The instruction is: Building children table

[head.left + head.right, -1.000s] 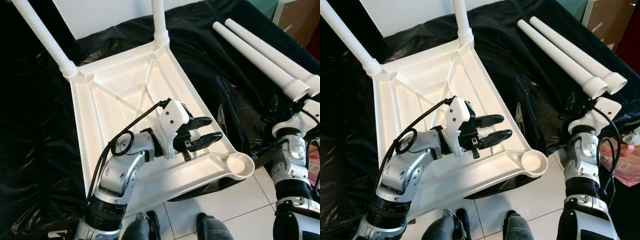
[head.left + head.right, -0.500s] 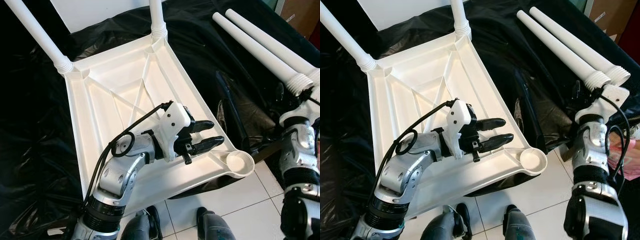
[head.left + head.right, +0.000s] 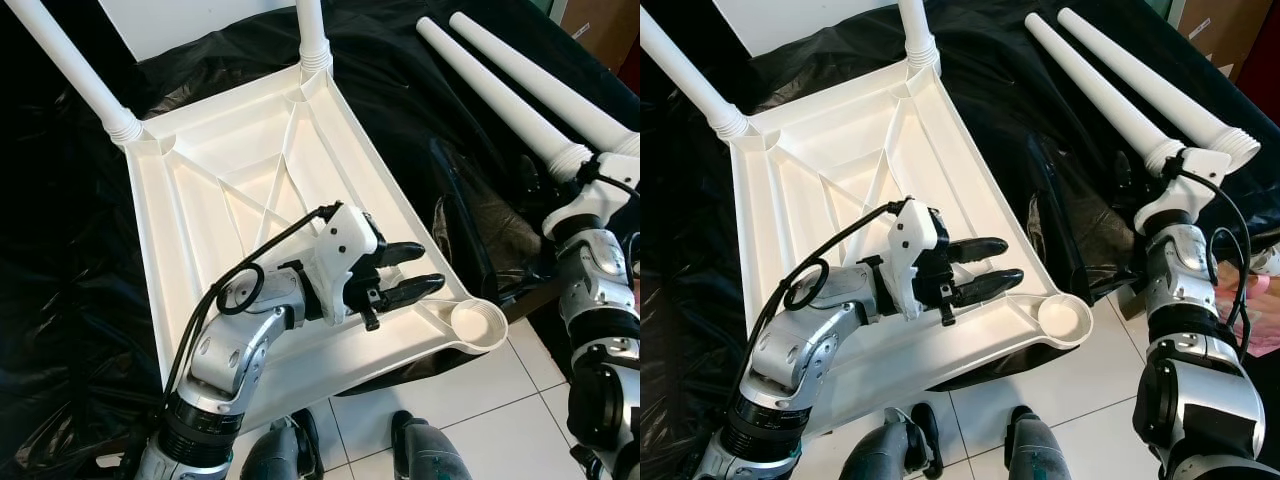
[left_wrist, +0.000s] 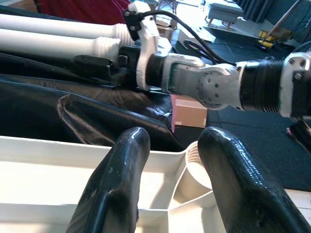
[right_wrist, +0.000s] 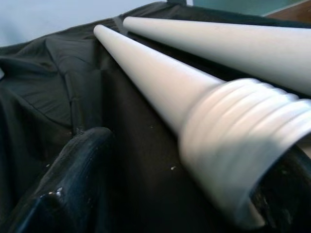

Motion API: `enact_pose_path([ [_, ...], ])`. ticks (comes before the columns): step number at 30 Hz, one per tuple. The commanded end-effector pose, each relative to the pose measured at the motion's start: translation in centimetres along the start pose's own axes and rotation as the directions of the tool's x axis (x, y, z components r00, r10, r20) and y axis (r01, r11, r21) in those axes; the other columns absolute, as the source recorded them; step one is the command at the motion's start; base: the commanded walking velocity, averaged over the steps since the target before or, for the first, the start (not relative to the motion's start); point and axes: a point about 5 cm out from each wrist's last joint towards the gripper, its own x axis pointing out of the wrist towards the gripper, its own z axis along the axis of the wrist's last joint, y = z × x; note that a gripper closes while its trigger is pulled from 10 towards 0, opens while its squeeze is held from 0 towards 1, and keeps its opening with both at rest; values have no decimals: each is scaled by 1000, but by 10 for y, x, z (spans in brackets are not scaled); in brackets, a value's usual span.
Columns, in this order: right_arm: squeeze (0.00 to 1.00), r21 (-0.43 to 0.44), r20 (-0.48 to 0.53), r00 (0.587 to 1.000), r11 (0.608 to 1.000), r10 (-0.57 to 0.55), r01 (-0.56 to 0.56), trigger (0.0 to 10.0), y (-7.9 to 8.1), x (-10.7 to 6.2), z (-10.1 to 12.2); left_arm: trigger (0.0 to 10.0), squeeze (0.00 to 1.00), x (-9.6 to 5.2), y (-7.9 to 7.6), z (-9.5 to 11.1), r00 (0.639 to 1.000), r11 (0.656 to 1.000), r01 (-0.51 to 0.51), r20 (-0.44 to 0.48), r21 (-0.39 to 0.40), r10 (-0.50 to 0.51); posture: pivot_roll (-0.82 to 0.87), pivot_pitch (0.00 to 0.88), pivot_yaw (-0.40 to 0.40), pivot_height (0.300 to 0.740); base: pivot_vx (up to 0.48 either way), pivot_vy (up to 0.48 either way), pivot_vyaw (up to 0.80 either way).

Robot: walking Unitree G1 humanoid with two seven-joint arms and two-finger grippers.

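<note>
r gripper (image 5: 160, 194) moved fwd to nearer loose leg (image 3: 1095, 95), fingers spread round threaded end; l gripper (image 3: 405, 270) open over tabletop (image 3: 215, 200). i'd seat fully before closing.

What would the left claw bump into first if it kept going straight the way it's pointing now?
Probably the empty round leg socket at the near corner of the upturned table top. The left claw hovers open, aimed at it; height above the rim is unclear.

bright, even light; sharp head views; blurred foreground in wrist views
</note>
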Motion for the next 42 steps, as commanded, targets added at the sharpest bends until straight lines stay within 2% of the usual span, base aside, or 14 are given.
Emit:
enact_pose_path([
  [1,0,-2,-43,999,1000,13,-13,10000,-1,-2,-7,10000,0,-1,-4,-1,1000,1000,-8,-5,-5,8,-39,292,113,740,0,0,0],
  [2,0,-2,-43,999,1000,13,-13,10000,-1,-2,-7,10000,0,-1,-4,-1,1000,1000,-8,-5,-5,8,-39,292,113,740,0,0,0],
  [3,0,-5,-49,998,999,43,-44,8000,1,2,-4,10000,0,-1,-4,-1,1000,1000,-11,-6,-5,11,-33,290,110,740,0,0,0],
  [4,0,-5,-49,998,999,43,-44,8000,1,2,-4,10000,0,-1,-4,-1,1000,1000,-11,-6,-5,11,-33,290,110,740,0,0,0],
  [5,0,0,-51,997,998,61,-61,1725,3,5,-2,10000,0,-2,-4,-1,1000,1000,-15,-5,-9,15,-34,291,110,740,0,0,0],
  [6,0,3,-52,996,997,76,-76,0,4,6,-1,10000,0,-2,-5,-1,1000,1000,-17,-5,-12,17,-34,291,110,740,0,0,0],
  [18,0,-4,-37,992,993,120,-120,0,11,10,1,10000,0,-4,-5,-2,999,999,-39,-15,-7,39,-27,282,95,740,0,0,0],
  [32,0,-30,94,985,989,147,-145,0,21,13,16,10000,0,-12,9,1,991,991,-133,-7,-9,133,-24,245,58,740,0,0,0],
  [33,0,-28,123,983,991,137,-134,10000,23,13,19,10000,0,-14,13,1,988,988,-156,-8,-11,156,-24,232,49,740,0,0,0],
  [34,0,-28,123,983,991,137,-134,10000,23,13,19,10000,0,-14,13,1,988,988,-156,-8,-11,156,-24,232,49,740,0,0,0],
  [36,0,-38,208,968,990,139,-134,10000,33,12,31,10000,0,-17,25,6,973,973,-232,8,5,232,-28,209,35,740,0,0,0],
  [38,0,-35,250,958,990,143,-139,10000,40,12,37,10000,0,-18,31,9,963,963,-268,19,2,268,-29,200,31,740,0,0,0],
  [41,0,-46,287,945,988,155,-148,10000,46,12,43,10000,0,-20,36,13,956,957,-290,38,1,290,-30,189,27,740,0,0,0],
  [42,0,-49,334,928,986,166,-159,10000,54,11,53,10000,0,-21,41,18,950,952,-305,59,-9,305,-31,178,24,740,0,0,0],
])
